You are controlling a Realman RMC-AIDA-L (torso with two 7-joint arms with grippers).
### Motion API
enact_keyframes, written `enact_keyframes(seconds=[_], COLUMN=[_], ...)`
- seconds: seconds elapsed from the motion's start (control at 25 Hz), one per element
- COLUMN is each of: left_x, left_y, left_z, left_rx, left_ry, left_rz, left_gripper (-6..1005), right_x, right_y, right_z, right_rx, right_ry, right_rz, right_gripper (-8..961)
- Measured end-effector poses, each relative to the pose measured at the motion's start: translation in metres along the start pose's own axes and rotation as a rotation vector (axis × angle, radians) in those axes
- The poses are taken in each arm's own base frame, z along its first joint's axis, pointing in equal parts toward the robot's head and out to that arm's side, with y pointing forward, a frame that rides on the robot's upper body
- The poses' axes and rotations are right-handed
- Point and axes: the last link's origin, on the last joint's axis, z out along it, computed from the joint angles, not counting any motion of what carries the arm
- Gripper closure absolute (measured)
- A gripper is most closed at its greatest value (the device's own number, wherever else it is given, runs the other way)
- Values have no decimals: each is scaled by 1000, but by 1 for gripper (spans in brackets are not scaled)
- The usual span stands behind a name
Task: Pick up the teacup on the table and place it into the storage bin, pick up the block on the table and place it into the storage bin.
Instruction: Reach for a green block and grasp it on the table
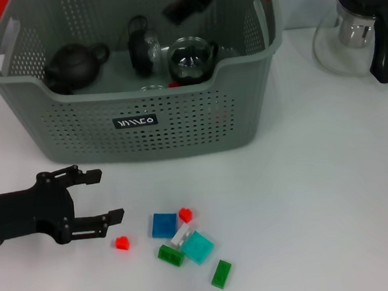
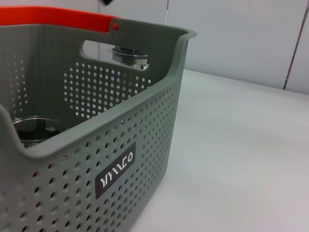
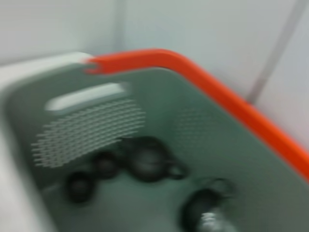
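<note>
Fingers of the left end effector (image 1: 99,196) stand wide apart, empty, low over the table (image 1: 324,194) beside a red block (image 1: 123,243). The right end effector (image 1: 189,3) hangs over the storage bin (image 1: 137,134); its opening cannot be told. A teacup (image 1: 144,53) lies tipped inside the bin.

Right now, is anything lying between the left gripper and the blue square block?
No. In the head view a small red block lies on the table beside the open left gripper, not between it and the blue square block; that stretch is bare.
</note>
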Motion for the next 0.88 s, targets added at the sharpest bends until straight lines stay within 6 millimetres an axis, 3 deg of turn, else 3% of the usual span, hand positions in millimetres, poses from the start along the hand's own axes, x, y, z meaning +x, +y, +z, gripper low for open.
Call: enact_keyframes(seconds=[0.28, 0.6, 0.88], left_x=[-1, -1, -1], left_y=[0, 0, 0], left_z=[0, -1, -1], left_rx=[-1, -1, -4], left_ry=[-4, -7, -9], left_rz=[-1, 1, 5], left_gripper=[127, 127, 127], right_x=[22, 71, 98], right_y=[29, 54, 79], right_z=[-43, -61, -43], right_rx=[-179, -355, -457], right_ry=[-98, 96, 287], right_rz=[-38, -115, -140], right_gripper=[14, 14, 15])
